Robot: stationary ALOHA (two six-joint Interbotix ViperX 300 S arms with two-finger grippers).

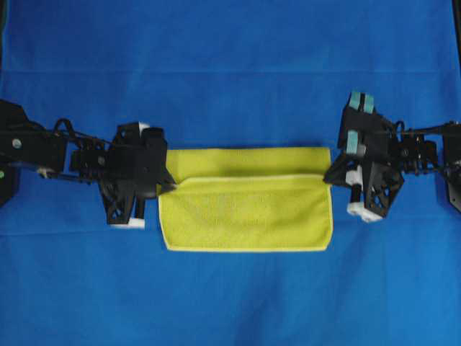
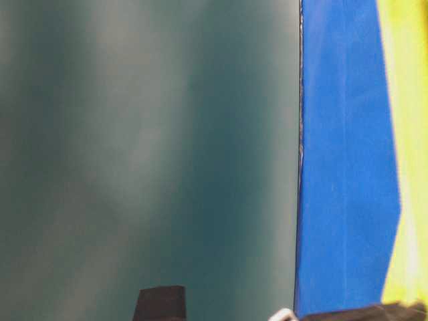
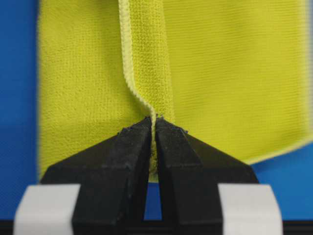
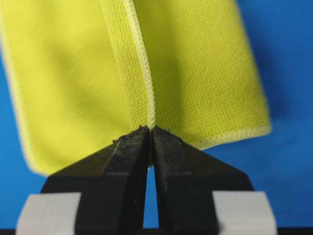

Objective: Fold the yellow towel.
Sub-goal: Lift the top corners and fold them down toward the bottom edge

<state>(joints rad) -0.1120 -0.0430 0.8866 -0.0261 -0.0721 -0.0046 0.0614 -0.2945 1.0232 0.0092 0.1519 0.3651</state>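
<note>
The bright yellow-green microfibre towel (image 1: 246,209) with a thin paler stitched hem lies in the middle of the worktop, on the large blue cloth (image 1: 230,72) that covers it. In the overhead view it forms a wide rectangle, partly folded: one layer is drawn over the other, and its pale hemmed edge runs straight across from side to side, leaving a strip of the lower layer showing along the far side. The near edge and both short edges lie flat on the blue cloth.

The black left gripper (image 1: 170,188) sits at the left end of that hemmed edge, and the black right gripper (image 1: 328,175) at the right end, so the raised edge is stretched between the two. Both arms reach in level from the sides of the view.

From the left wrist camera, the left gripper's (image 3: 153,128) fingers are pressed together on the towel's (image 3: 234,78) hemmed edge, with the fabric pinched between their tips and rising away in a narrow ridge. The right wrist camera shows the same for the right gripper (image 4: 149,131): its fingers are clamped on the hem of the towel (image 4: 195,73), a thin fold standing up beyond the tips.

The table-level view is mostly a blurred dark grey-green surface (image 2: 147,154), with blue cloth (image 2: 348,167) and a strip of yellow towel (image 2: 408,100) at its right.
</note>
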